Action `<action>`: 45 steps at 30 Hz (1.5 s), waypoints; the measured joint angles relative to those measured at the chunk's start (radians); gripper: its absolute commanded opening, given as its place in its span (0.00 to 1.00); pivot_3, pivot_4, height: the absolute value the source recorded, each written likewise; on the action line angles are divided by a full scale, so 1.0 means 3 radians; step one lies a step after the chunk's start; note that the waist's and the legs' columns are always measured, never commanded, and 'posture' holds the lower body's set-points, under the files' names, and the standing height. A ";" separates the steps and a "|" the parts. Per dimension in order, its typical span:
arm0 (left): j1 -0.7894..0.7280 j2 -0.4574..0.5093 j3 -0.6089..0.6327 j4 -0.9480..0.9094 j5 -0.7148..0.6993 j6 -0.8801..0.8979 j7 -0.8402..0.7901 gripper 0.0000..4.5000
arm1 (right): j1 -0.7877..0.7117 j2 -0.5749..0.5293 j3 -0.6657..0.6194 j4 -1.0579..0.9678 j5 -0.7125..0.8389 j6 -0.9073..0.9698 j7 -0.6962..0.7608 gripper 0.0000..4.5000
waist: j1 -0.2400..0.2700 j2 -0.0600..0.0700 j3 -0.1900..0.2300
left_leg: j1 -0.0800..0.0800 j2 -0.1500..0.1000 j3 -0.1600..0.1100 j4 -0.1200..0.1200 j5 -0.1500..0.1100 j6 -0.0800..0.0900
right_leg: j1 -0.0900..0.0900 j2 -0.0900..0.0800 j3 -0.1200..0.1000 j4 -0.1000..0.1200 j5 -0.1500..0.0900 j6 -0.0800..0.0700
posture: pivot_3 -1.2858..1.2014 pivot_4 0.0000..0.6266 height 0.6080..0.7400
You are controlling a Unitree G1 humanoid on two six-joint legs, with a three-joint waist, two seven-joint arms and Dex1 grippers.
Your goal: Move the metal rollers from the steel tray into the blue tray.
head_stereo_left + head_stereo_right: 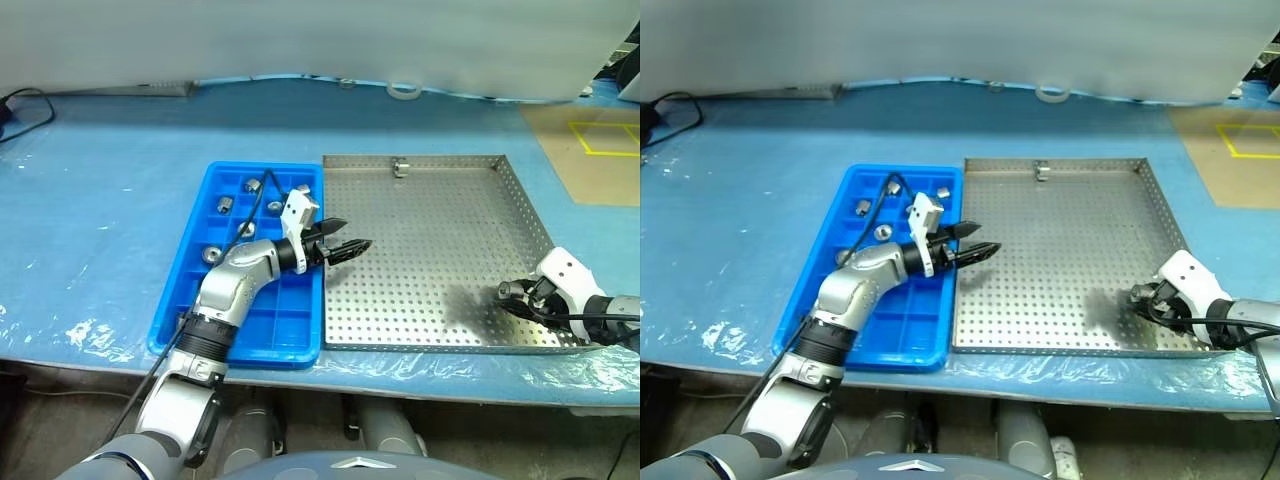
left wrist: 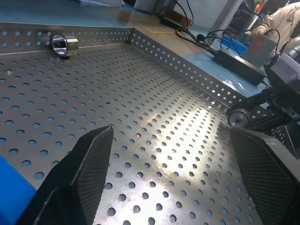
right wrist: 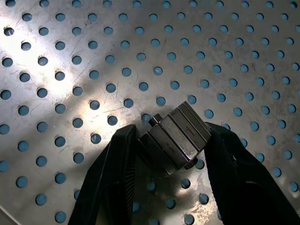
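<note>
Several metal rollers [image 1: 224,205] are seen in the blue tray [image 1: 190,300]; one roller [image 3: 174,137] is gripped by the right end effector [image 3: 171,140] over the steel tray [image 1: 430,270], another [image 1: 399,167] remains at its far rim, left end effector [image 1: 348,247] open.

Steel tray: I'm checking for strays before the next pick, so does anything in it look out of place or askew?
Nothing odd. One metal roller lies on its side against the steel tray's far rim. Another roller sits between the right end effector's fingers near the right rim.
</note>
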 measured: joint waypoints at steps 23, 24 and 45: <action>0.1293 0.1435 0.1410 -0.2162 -0.0870 0.1013 0.0523 0.93 | -0.2524 0.1383 0.1735 0.0283 0.0407 0.0219 0.1050 0.39 | 0.0496 -0.0033 0.0015 | -0.0007 0.0021 -0.0034 -0.0012 0.0064 -0.0109 | -0.0052 0.0007 -0.0034 0.0098 -0.0024 -0.0041 | 0.63 0.24 1.00; 0.1335 0.1426 0.1440 -0.2177 -0.0875 0.1013 0.0580 0.93 | -0.2560 0.1457 0.1808 0.0434 0.0346 0.0131 0.1083 0.39 | 0.0523 -0.0036 0.0017 | -0.0006 0.0021 -0.0034 -0.0011 0.0065 -0.0111 | -0.0052 0.0006 -0.0034 0.0101 -0.0024 -0.0041 | 0.64 0.24 1.00; 0.1654 0.1333 0.1450 -0.2469 -0.1101 0.1025 0.0999 0.93 | -0.2541 0.1750 0.2150 0.0838 0.0135 0.0076 0.1593 0.39 | 0.0672 -0.0044 0.0022 | -0.0004 0.0031 -0.0044 -0.0012 0.0080 -0.0137 | -0.0051 0.0011 -0.0045 0.0118 -0.0023 -0.0043 | 0.65 0.24 1.00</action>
